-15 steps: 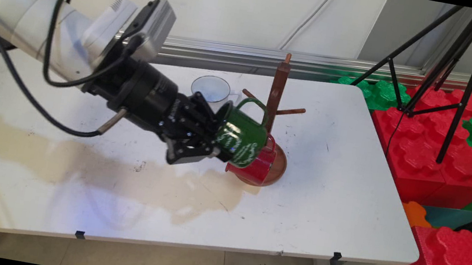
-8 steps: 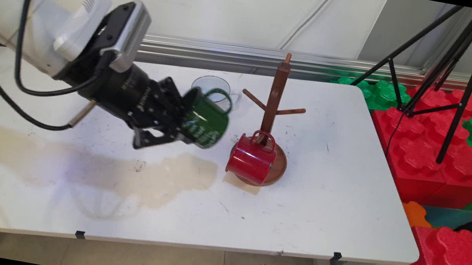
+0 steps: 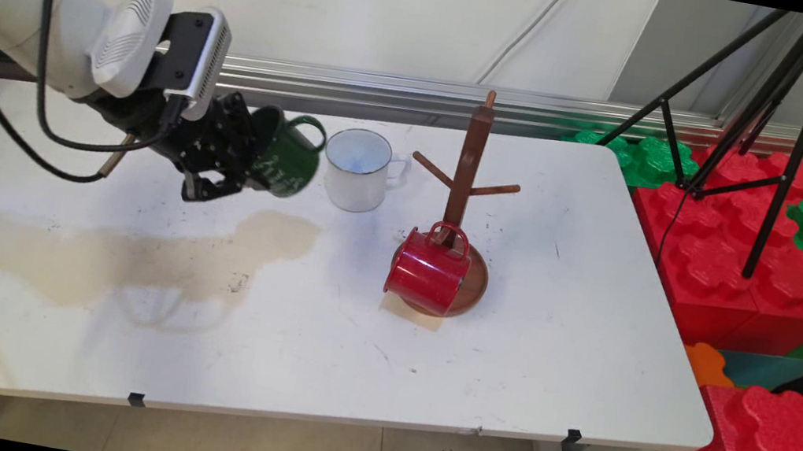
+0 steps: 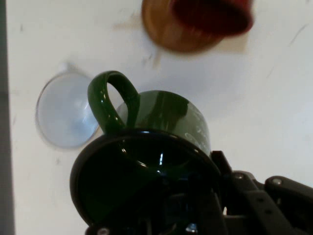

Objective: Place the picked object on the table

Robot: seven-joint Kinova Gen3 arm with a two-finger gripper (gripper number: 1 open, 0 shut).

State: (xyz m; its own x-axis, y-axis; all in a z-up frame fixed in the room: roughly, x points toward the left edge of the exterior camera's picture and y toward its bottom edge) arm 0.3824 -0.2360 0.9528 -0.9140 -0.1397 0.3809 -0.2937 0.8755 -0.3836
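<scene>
Main view: the gripper (image 3: pixel 239 165) is clamped on the green mug (image 3: pixel 285 152), gripping it at the rim so the mug lies tipped on its side in the air, mouth toward the arm and handle upward. It hangs above the table (image 3: pixel 551 343), just left of the white mug (image 3: pixel 358 170), which stands upright. To the right stands the brown rack (image 3: pixel 468 164), its upper pegs bare. The red mug (image 3: pixel 429 271) hangs tilted over the rack's base, its handle up by the post; I judge it is hung by it on a low peg. The arm's tan shadow (image 3: pixel 126 260) spreads over the table below the gripper.

In the hand view, one finger appears to reach inside the green mug (image 4: pixel 161 147), which would explain the sideways hold. The white mug (image 4: pixel 63 115) lies beyond it, apart.
</scene>
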